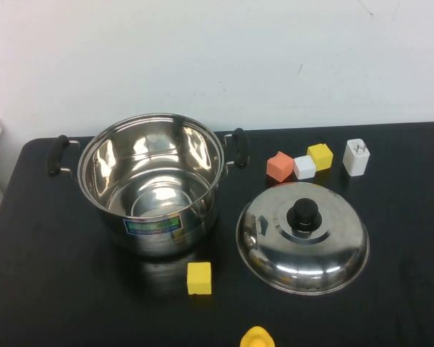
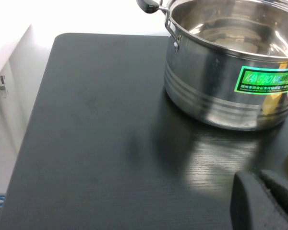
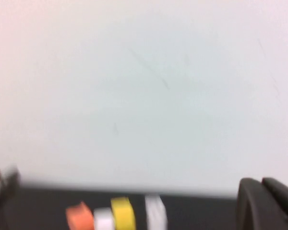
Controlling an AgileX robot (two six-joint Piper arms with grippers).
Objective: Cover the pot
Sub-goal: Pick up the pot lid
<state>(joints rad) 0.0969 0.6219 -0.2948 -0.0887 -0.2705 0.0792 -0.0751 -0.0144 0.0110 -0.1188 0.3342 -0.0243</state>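
High view down over table — left gripper camera low beside pot, right gripper camera toward wall

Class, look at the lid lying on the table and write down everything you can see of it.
The lid is a domed disc of shiny, mirror-like steel with a round black knob at its centre. It lies knob up, flat on the black table, to the right of the open pot and apart from it. Nothing rests on it or touches it. An orange, a white and a yellow block sit just behind it. Neither the left gripper nor the right gripper is near it.
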